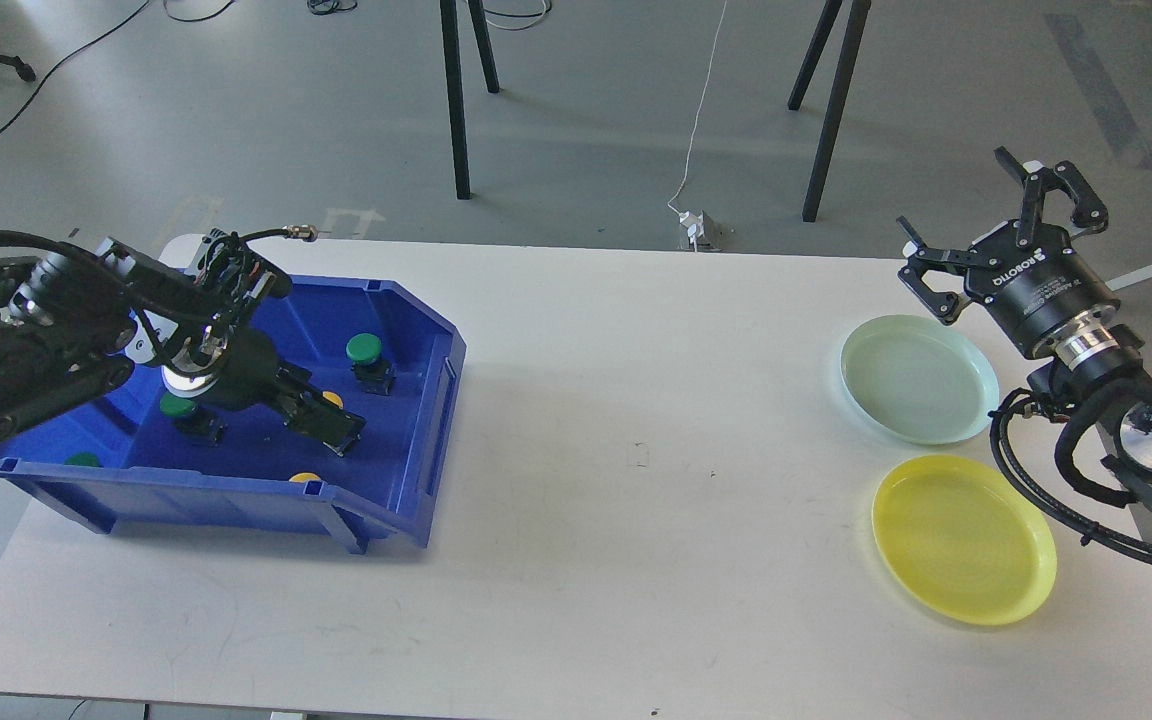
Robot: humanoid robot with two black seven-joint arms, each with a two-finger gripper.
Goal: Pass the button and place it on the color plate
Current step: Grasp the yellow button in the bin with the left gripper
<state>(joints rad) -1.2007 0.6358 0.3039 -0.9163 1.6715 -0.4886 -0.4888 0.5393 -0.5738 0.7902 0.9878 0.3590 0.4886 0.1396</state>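
Observation:
A blue bin [416, 400] on the table's left holds several push buttons with black bases: green-capped ones [364, 348] [178, 406] [83, 460] and a yellow-capped one [305, 478] at the front wall. My left gripper [336, 430] reaches down into the bin. Its dark fingers lie right by another yellow button [333, 399] that is mostly hidden behind them. I cannot tell whether they grip it. My right gripper [956, 195] is open and empty, raised above and behind the pale green plate [921, 380]. A yellow plate [966, 540] lies in front of that plate.
The white table [636, 450] stretches between the bin and the two plates. My right arm's cables and wrist [1086, 440] hang beside the plates at the right edge. Tripod legs [456, 100] stand on the floor behind the table.

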